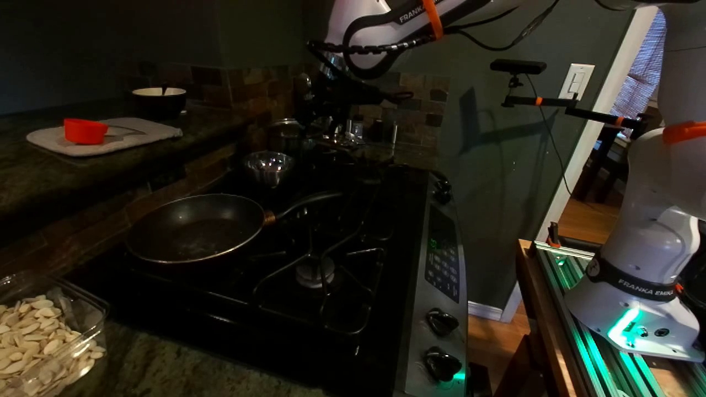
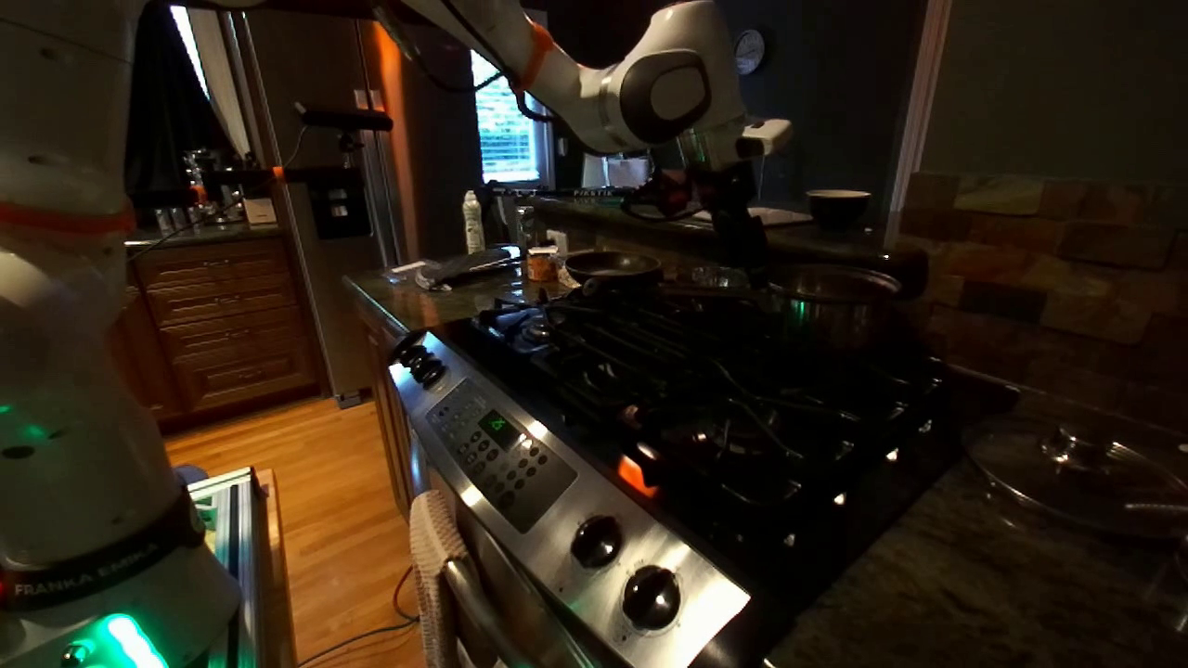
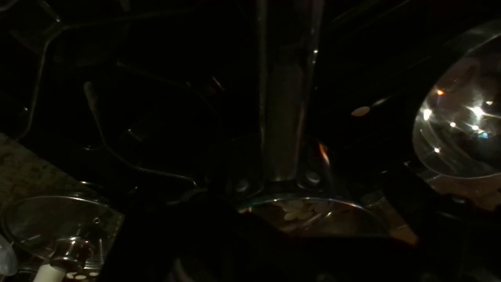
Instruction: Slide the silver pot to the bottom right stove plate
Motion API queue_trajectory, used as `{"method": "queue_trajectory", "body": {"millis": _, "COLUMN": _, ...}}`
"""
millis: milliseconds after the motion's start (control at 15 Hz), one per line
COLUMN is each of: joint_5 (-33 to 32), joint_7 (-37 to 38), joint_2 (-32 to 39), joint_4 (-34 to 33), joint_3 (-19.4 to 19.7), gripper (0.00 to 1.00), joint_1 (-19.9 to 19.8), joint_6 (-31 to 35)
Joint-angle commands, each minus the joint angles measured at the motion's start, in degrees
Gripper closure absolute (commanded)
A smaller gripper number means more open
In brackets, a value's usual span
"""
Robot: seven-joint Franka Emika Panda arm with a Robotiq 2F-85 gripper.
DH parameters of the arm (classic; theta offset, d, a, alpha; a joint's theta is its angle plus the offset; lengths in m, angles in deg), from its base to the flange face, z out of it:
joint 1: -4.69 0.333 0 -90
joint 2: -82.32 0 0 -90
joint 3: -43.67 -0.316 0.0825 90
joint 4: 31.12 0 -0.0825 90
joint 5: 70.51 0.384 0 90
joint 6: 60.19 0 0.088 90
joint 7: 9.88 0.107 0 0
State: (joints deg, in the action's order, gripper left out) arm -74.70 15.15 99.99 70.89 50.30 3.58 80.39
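Observation:
The silver pot (image 3: 280,191) shows in the wrist view with its rim, rivets and long handle (image 3: 285,117) pointing up the picture; pale seeds lie inside. It stands on the rear burner in both exterior views (image 2: 840,301) (image 1: 282,142). The rear of its rim is hidden by the dark gripper body. My gripper (image 3: 305,184) is above the pot, its dark fingers apart on either side of the rim near the handle, with nothing visibly clamped. It also shows in both exterior views (image 2: 750,264) (image 1: 332,129), where its fingers are too dark to make out. The front right burner (image 2: 729,431) lies nearer the knobs.
A shiny metal bowl (image 1: 268,167) sits close beside the pot and shows in the wrist view (image 3: 462,117). A dark frying pan (image 1: 198,226) stands beyond it, handle toward the middle. A glass lid (image 2: 1077,464) lies on the side counter. Raised black grates cover the stove.

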Motion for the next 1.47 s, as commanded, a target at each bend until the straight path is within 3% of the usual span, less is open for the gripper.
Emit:
{"method": "queue_trajectory", "body": {"millis": 0, "joint_5": -2.0, "joint_7": 1.0, "joint_2": 0.8, "joint_4": 0.7, "joint_3": 1.2, "gripper": 0.0, "joint_1": 1.0, "joint_6": 1.0}}
{"method": "queue_trajectory", "body": {"millis": 133, "joint_5": -2.0, "joint_7": 0.9, "joint_2": 1.0, "joint_4": 0.9, "joint_3": 1.1, "gripper": 0.0, "joint_1": 1.2, "joint_6": 1.1}}
{"method": "queue_trajectory", "body": {"millis": 200, "joint_5": -2.1, "joint_7": 1.0, "joint_2": 1.3, "joint_4": 1.0, "joint_3": 1.1, "gripper": 0.25, "joint_1": 1.2, "joint_6": 1.7}}
{"method": "queue_trajectory", "body": {"millis": 267, "joint_5": -2.6, "joint_7": 0.8, "joint_2": 1.5, "joint_4": 1.2, "joint_3": 1.3, "gripper": 0.26, "joint_1": 1.4, "joint_6": 2.8}}
{"method": "queue_trajectory", "body": {"millis": 533, "joint_5": -4.9, "joint_7": 1.6, "joint_2": 2.2, "joint_4": 1.4, "joint_3": 2.2, "gripper": 0.57, "joint_1": 2.2, "joint_6": 5.5}}
{"method": "queue_trajectory", "body": {"millis": 667, "joint_5": -6.0, "joint_7": 1.9, "joint_2": 2.5, "joint_4": 1.5, "joint_3": 2.9, "gripper": 0.59, "joint_1": 2.6, "joint_6": 6.4}}
{"method": "queue_trajectory", "body": {"millis": 867, "joint_5": -6.9, "joint_7": 2.3, "joint_2": 2.9, "joint_4": 1.5, "joint_3": 3.7, "gripper": 0.51, "joint_1": 3.0, "joint_6": 7.0}}
{"method": "queue_trajectory", "body": {"millis": 1200, "joint_5": -7.1, "joint_7": 3.0, "joint_2": 3.4, "joint_4": 1.5, "joint_3": 4.1, "gripper": 0.5, "joint_1": 3.4, "joint_6": 6.7}}
{"method": "queue_trajectory", "body": {"millis": 1400, "joint_5": -6.9, "joint_7": 3.8, "joint_2": 3.4, "joint_4": 1.4, "joint_3": 4.3, "gripper": 0.8, "joint_1": 3.6, "joint_6": 6.3}}
